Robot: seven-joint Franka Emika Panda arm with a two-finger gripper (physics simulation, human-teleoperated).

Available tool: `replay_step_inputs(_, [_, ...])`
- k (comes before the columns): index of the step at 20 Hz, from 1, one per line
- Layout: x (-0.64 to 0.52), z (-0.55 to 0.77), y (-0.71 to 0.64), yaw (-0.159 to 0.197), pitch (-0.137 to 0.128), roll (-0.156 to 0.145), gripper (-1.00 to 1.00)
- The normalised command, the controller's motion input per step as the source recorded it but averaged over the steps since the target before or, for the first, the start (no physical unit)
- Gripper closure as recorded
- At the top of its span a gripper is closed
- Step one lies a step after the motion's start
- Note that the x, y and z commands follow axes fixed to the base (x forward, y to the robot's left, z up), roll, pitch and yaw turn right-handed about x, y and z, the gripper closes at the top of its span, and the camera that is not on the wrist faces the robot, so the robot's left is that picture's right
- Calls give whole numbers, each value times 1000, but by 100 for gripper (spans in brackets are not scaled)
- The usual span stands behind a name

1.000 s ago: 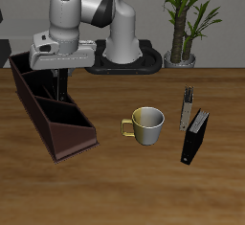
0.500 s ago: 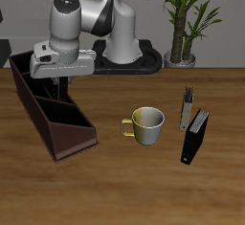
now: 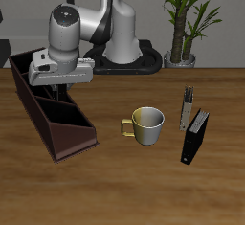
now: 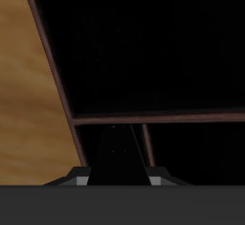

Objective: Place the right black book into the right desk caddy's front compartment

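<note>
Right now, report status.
Gripper shut on what looks like the book. Hanging over the caddy, book not yet released. Mug stands well clear.

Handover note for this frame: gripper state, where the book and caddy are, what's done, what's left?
Gripper: shut on what looks like the book, held upright between the fingers.
Caddy: on the table, directly under the gripper. The wrist view looks down into its dark compartments.
Second black book: stands to the right of the mug, untouched.
Done: book picked up and carried over the caddy.
Left: confirm the gripper is over the front compartment, lower, release, then retract.
</note>
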Motion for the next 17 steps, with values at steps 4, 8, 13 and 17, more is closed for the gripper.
replay_step_inputs(4, [10,-137,-22,-17,51,-1,-100])
replay_step_inputs(8, [8,-20,-18,-8,11,6,-100])
replay_step_inputs(13, [28,54,84,-8,-4,11,-100])
replay_step_inputs(17, [0,66,16,0,-2,11,-100])
